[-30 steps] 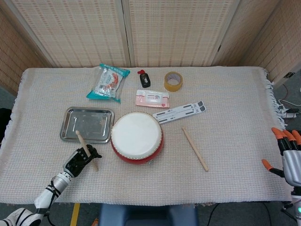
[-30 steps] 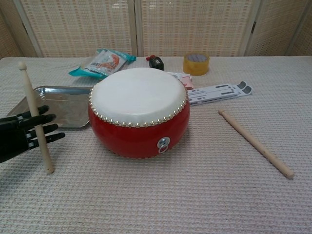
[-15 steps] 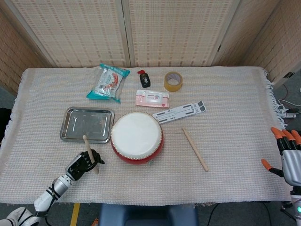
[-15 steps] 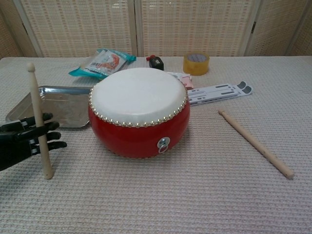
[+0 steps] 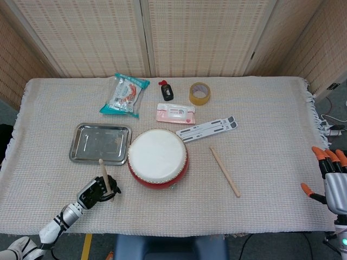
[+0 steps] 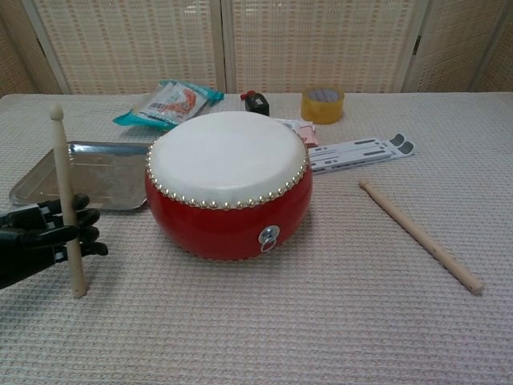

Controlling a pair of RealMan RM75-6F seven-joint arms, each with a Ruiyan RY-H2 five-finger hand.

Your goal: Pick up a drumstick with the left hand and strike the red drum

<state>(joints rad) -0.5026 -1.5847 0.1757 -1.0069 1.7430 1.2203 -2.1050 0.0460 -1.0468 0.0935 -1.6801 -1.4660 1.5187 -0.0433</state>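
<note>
We observed the left hand at the near left of the worktop, with its fingers closed around 1 stick. The stick stood nearly upright, tip up, and its butt hung close to the cloth; we could not tell whether it touched. The hold sat in the lower half of the shaft, with most of the length projecting above the fingers.

The drum sat at mid-worktop, just to the right of the held stick and apart from it. The strike was not yet made. A 2nd stick lay flat to the right of the drum, untouched.

We judged the stick to be light, stiff wood with a smooth surface, so it could rotate or slip inside a loose hold on impact. A firm wrap on the lower shaft suited it, because that left a long lever above the hand for the swing. The drum looked heavy enough to stay put under a light tap, and its white skin appeared taut.

The right hand rested at the far right edge, off the cloth, fingers spread and holding nothing.

A tray lay behind the left hand, beside the drum.
</note>
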